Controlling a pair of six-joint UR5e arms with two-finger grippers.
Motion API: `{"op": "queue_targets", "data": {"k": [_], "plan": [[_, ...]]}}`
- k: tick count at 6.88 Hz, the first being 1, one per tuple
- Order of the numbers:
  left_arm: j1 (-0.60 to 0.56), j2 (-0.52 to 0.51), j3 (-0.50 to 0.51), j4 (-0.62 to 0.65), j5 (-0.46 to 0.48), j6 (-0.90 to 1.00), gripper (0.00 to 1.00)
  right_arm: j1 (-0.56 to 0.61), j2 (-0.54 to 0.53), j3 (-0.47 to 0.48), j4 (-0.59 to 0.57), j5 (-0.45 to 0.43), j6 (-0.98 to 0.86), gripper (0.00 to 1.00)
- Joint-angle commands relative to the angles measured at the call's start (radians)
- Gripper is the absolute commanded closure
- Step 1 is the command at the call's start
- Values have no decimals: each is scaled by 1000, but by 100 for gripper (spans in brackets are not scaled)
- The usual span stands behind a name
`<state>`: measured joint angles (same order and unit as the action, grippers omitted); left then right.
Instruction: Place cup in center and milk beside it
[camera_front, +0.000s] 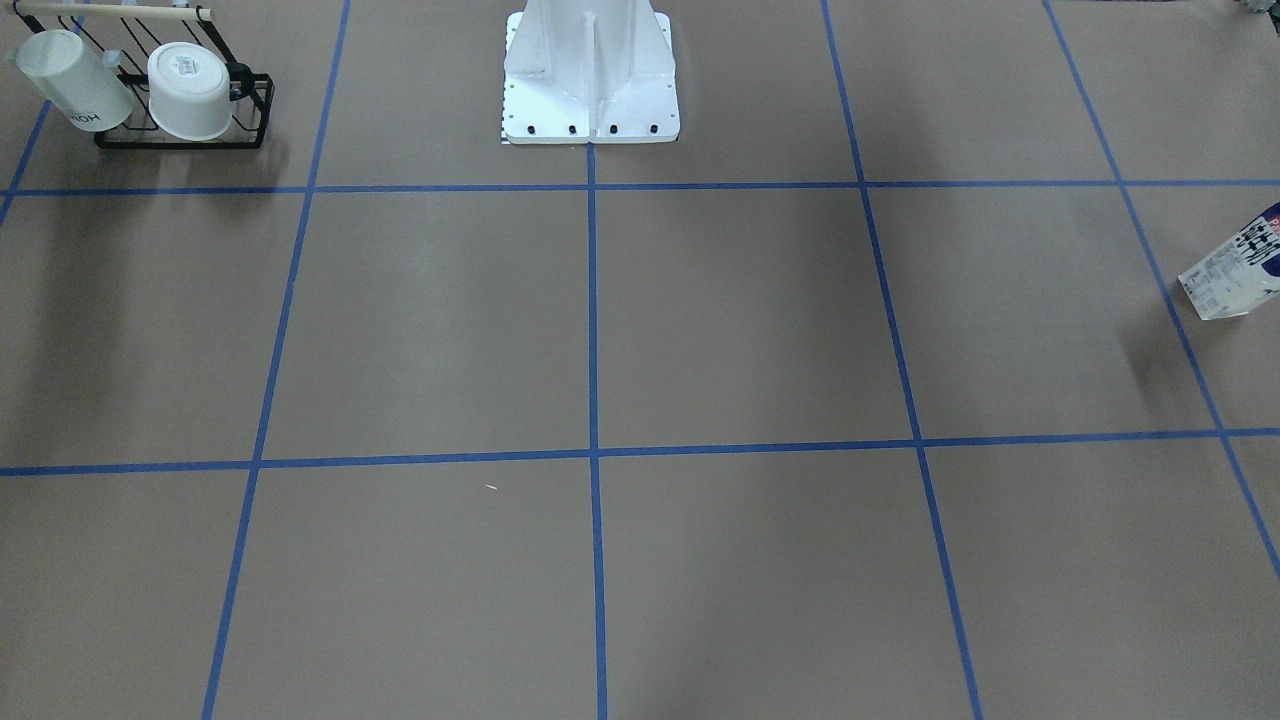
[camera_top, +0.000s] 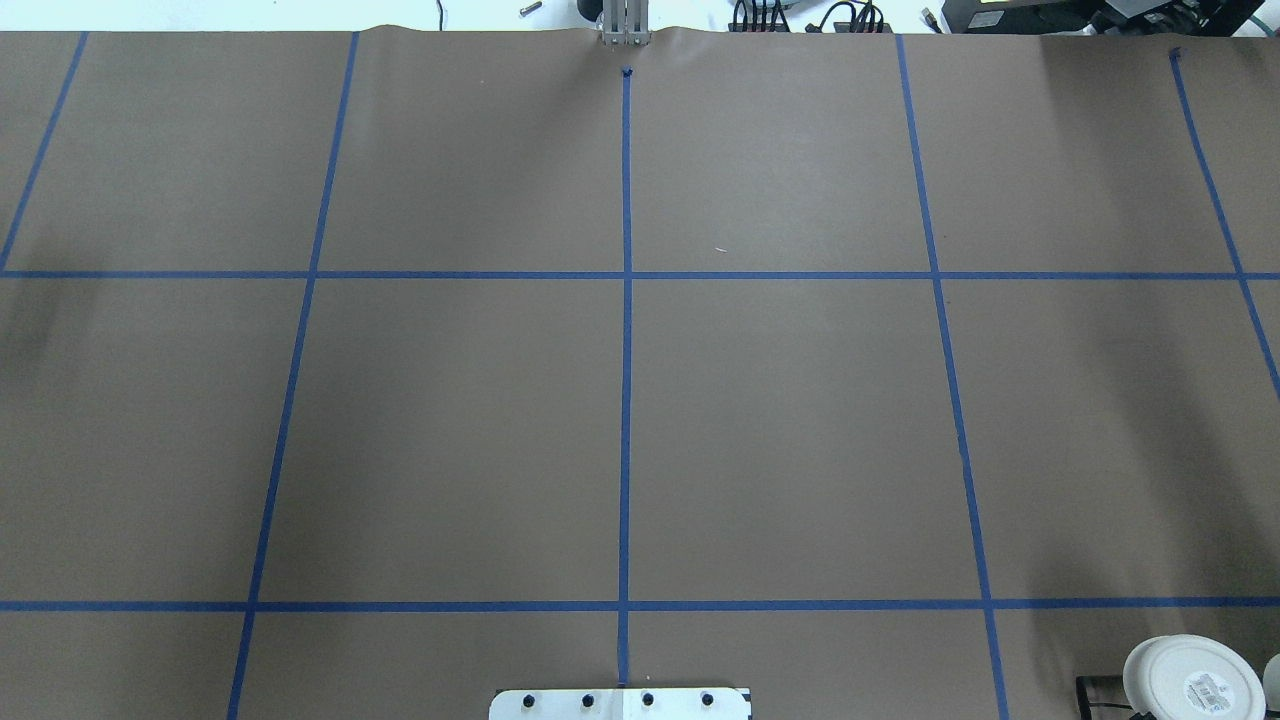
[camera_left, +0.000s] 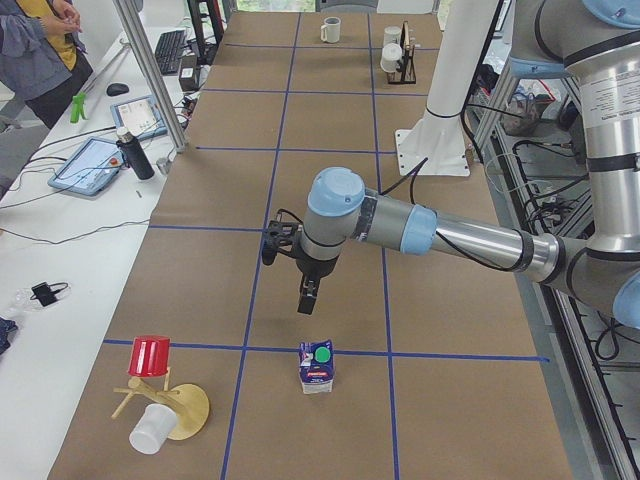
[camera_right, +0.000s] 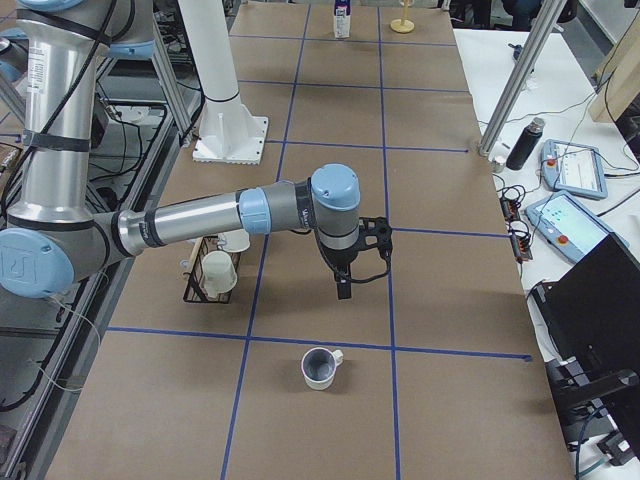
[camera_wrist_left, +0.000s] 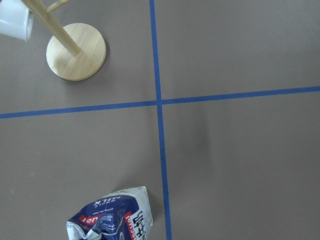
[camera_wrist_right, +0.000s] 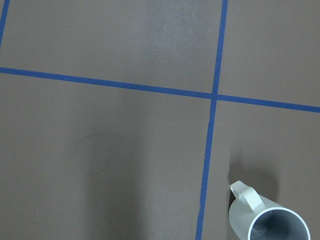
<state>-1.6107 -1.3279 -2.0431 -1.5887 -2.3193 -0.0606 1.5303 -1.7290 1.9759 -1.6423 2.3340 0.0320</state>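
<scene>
The cup (camera_right: 320, 368), a white mug with a dark grey inside, stands upright at the table's end on my right side. It also shows in the right wrist view (camera_wrist_right: 270, 222), at the bottom right. The right gripper (camera_right: 344, 291) hangs above the table, a little short of the cup. The milk (camera_left: 317, 365), blue and white with a green cap, stands at the table's end on my left side. It also shows in the left wrist view (camera_wrist_left: 112, 217) and the front-facing view (camera_front: 1238, 265). The left gripper (camera_left: 307, 298) hangs well above and short of it. Both grippers are open.
A black wire rack (camera_front: 250, 110) holds two white mugs beside the robot base (camera_front: 590, 75). A wooden mug tree (camera_left: 180, 405) with a red cup (camera_left: 150, 355) and a white cup (camera_left: 150, 428) stands near the milk. An operator (camera_left: 35, 45) stands at the side table.
</scene>
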Motion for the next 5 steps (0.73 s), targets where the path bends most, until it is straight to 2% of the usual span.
{"op": "queue_targets", "data": {"k": [1, 3, 5], "plan": [[2, 21, -3, -4, -2, -5, 2, -1, 0, 0, 7, 2, 0, 0], [0, 26, -15, -2, -5, -5, 2, -1, -15, -6, 9, -1, -9, 0], [2, 19, -8, -2, -2, -5, 2, 1, -6, -133, 10, -10, -74, 0]]}}
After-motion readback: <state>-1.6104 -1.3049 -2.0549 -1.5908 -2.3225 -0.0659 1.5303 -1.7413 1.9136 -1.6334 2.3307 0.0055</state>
